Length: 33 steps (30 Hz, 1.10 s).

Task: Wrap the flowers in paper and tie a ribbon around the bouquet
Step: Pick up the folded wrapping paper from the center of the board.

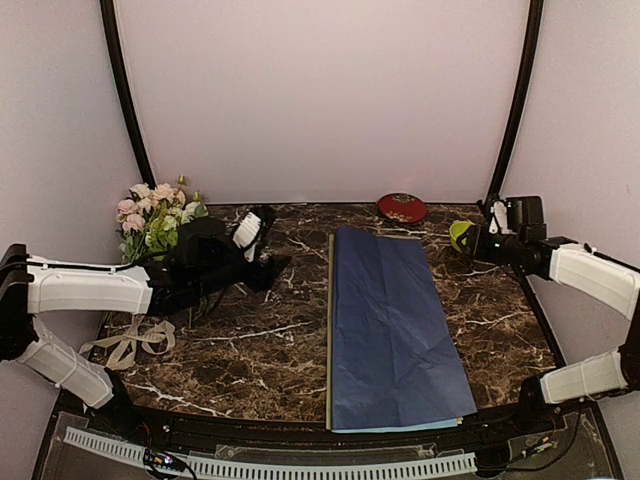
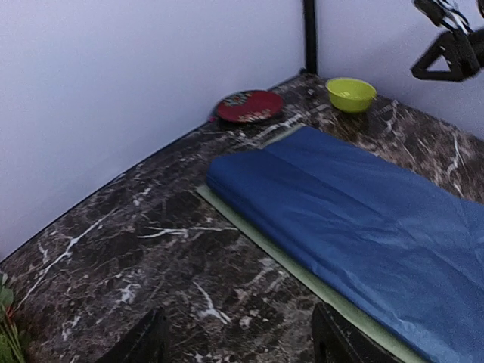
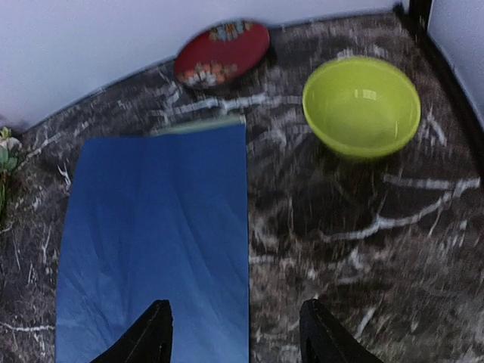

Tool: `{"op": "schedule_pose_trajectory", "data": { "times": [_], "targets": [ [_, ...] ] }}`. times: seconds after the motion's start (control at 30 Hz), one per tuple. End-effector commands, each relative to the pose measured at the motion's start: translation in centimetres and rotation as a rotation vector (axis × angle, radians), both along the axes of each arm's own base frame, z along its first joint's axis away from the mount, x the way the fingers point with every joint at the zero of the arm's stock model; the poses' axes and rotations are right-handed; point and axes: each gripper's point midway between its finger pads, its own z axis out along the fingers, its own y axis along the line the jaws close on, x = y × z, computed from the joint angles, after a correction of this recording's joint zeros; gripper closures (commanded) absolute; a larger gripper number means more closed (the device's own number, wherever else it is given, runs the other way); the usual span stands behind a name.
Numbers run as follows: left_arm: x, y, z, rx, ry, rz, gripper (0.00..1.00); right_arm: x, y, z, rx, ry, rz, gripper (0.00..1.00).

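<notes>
- Beige satin ribbon (image 1: pixel 125 345) lay in loose loops at the near left of the marble bench (image 1: pixel 250 340), well apart from everything else. It was probably parked there because tying comes last.
- The paper (image 1: pixel 390 330) lay flat down the middle-right of the bench, dark blue face up, with a paler blue strip along its near edge. A yellow-green sheet (image 2: pixel 302 276) peeked out beneath its left side. Spread like this, it looked ready to take stems laid across it.
- The left claw (image 2: pixel 238 344) hung above bare marble just left of the paper. Its jaws were parted and empty, touching nothing.
- The right claw (image 3: pixel 236 340) hovered over the right part of the bench, clear of the paper's right edge. It was likewise spread and gripped nothing.
- The flowers (image 1: pixel 155 215), pink and cream roses with green leaves, sat bunched in the far left corner. They were near the left arm, which seemed the natural one to fetch them, and none were on the paper yet.
- A lime-green bowl (image 3: pixel 361 106) and a red patterned plate (image 3: pixel 221 51) sat at the far right, apparently spare to the wrapping.
</notes>
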Motion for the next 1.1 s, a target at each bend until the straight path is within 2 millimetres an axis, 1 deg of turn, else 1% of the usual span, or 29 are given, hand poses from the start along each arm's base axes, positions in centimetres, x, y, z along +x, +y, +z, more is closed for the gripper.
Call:
{"op": "schedule_pose_trajectory", "data": {
  "times": [0.0, 0.07, 0.13, 0.23, 0.27, 0.37, 0.47, 0.6, 0.73, 0.83, 1.07],
  "targets": [
    [-5.2, -5.8, -4.6, 0.212, 0.005, -0.234, 0.32, -7.1, 1.9, -7.2, 0.076, 0.439, 0.055, 0.42],
    [-7.0, -8.0, -6.2, 0.270, 0.003, -0.321, 0.31, -9.4, 3.0, -8.6, 0.094, 0.515, 0.084, 0.40],
    [-8.2, -9.6, -7.8, 0.297, 0.034, -0.382, 0.31, -11.3, 3.1, -9.9, 0.071, 0.571, 0.069, 0.37],
    [-8.7, -10.9, -9.3, 0.301, 0.064, -0.415, 0.31, -13.8, 2.8, -11.5, 0.062, 0.657, 0.038, 0.35],
    [-8.8, -11.1, -9.8, 0.304, 0.076, -0.420, 0.31, -14.5, 3.0, -11.8, 0.075, 0.675, 0.041, 0.35],
    [-9.2, -11.9, -10.9, 0.299, 0.104, -0.443, 0.31, -16.6, 4.6, -12.7, 0.130, 0.725, 0.080, 0.35],
    [-9.6, -12.3, -12.1, 0.324, 0.125, -0.456, 0.31, -18.3, 4.9, -13.7, 0.124, 0.772, 0.081, 0.33],
    [-9.8, -12.3, -13.0, 0.347, 0.143, -0.456, 0.31, -19.7, 5.4, -14.2, 0.152, 0.800, 0.085, 0.34],
    [-10.0, -11.9, -13.8, 0.366, 0.158, -0.451, 0.31, -20.5, 7.0, -13.8, 0.258, 0.804, 0.144, 0.40],
    [-9.9, -11.8, -14.3, 0.374, 0.166, -0.445, 0.31, -20.6, 7.8, -13.4, 0.322, 0.800, 0.161, 0.48],
    [-10.3, -11.7, -14.8, 0.368, 0.190, -0.452, 0.31, -20.4, 9.1, -11.6, 0.409, 0.763, 0.204, 0.72]
  ]
}}
